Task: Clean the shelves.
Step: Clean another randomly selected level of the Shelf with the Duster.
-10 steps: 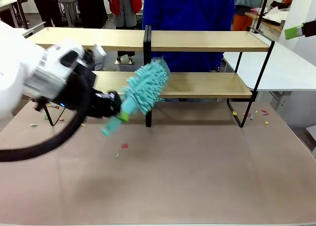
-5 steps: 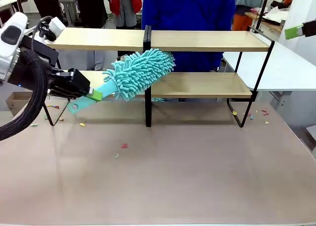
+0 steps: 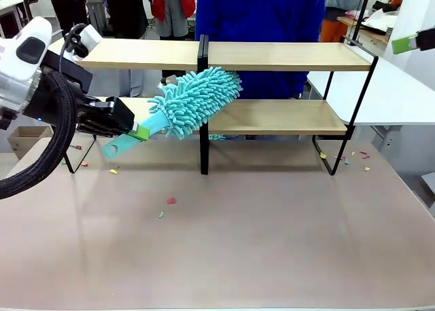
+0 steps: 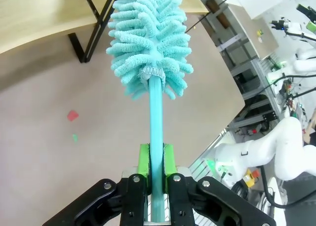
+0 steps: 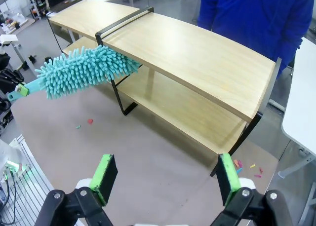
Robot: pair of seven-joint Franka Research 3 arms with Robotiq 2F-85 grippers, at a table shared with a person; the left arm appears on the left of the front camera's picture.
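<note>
the shelves (image 3: pixel 285 56) stand across the far half of the brown table (image 3: pixel 272 243): two long light-wood boards in a thin black frame with a black centre post (image 3: pixel 202 104), the person in a blue top (image 3: pixel 262 12) just behind them. the left gripper (image 3: pixel 139 131) comes in from the left at the height of the lower board, its green pads (image 4: pixel 143 159) clamped together on the handle of a teal microfibre duster (image 3: pixel 197 100). the handle slants up to the right, its free end (image 3: pixel 112 148) sticking out low behind the gripper. the fluffy head lies in front of the centre post, between the two boards; whether it touches the wood i cannot tell. in the left wrist view the handle runs straight up between the pads to the head (image 4: pixel 150 38). the right gripper (image 5: pixel 165 179) hangs high above the table's near right, looking down on the shelves (image 5: pixel 197 63), its jaws wide apart with nothing between them. small coloured scraps (image 3: pixel 171 201) lie on the table in front of the rack, and more (image 3: pixel 357 158) by its right foot.
</note>
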